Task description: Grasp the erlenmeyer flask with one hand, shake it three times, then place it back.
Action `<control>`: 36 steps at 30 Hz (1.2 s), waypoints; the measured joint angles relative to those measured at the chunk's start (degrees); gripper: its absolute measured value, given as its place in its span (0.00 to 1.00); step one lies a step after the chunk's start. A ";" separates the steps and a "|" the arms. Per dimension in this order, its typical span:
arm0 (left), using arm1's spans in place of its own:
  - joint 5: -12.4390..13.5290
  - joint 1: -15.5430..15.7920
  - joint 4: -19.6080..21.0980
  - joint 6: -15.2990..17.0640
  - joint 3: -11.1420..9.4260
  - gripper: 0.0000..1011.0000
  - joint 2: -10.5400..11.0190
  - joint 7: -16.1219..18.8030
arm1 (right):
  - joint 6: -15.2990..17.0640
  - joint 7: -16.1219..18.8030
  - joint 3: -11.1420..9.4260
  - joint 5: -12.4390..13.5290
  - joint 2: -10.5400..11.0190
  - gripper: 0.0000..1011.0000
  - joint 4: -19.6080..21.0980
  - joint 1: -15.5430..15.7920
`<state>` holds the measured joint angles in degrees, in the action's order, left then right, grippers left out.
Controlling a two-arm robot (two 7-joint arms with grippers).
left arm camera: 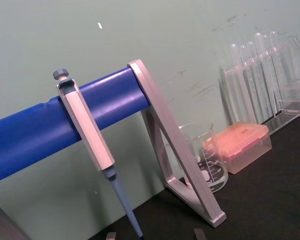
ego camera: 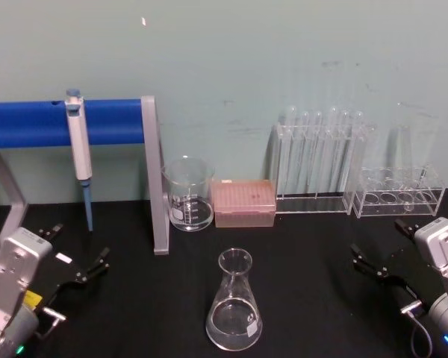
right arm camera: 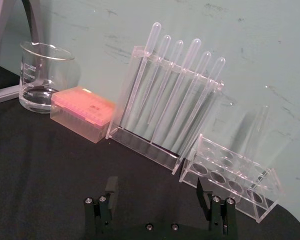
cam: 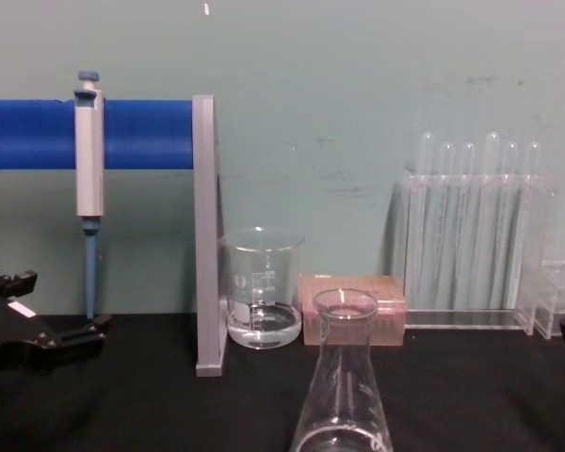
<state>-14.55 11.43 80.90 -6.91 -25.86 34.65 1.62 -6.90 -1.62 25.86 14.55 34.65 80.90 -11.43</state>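
The erlenmeyer flask (ego camera: 234, 309) is seen standing upright on the black bench (ego camera: 313, 298), near its front edge and about midway between the two arms. It is touched by nothing. In the chest view the flask (cam: 342, 377) is shown close to the camera, in front of the beaker and the pink box.

The left gripper (ego camera: 78, 246) is held low over the bench at the left, well apart from the flask, with its jaws spread apart and nothing between them. The right gripper (ego camera: 381, 242) is held low at the right, likewise well apart from the flask. In the right wrist view, the right gripper (right arm camera: 156, 192) is seen with its jaws wide apart and empty.

Along the wall a glass beaker (ego camera: 188, 194) with a little clear liquid is set, and just beside it a pink pipette tip box (ego camera: 243, 201). Further right a clear rack of test tubes (ego camera: 317, 160) is placed, then a lower clear rack (ego camera: 399, 190). At the left, a pipette (ego camera: 78, 149) is hung on a blue bar (ego camera: 30, 123) carried by a grey frame (ego camera: 155, 186).
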 joint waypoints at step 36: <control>0.00 0.00 0.00 0.00 0.00 0.99 0.00 0.00 | 0.00 0.00 0.00 0.00 0.00 0.99 0.00 0.00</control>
<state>-14.55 11.43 80.90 -6.90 -25.86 34.65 1.62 -6.90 -1.62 25.86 14.55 34.65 80.90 -11.43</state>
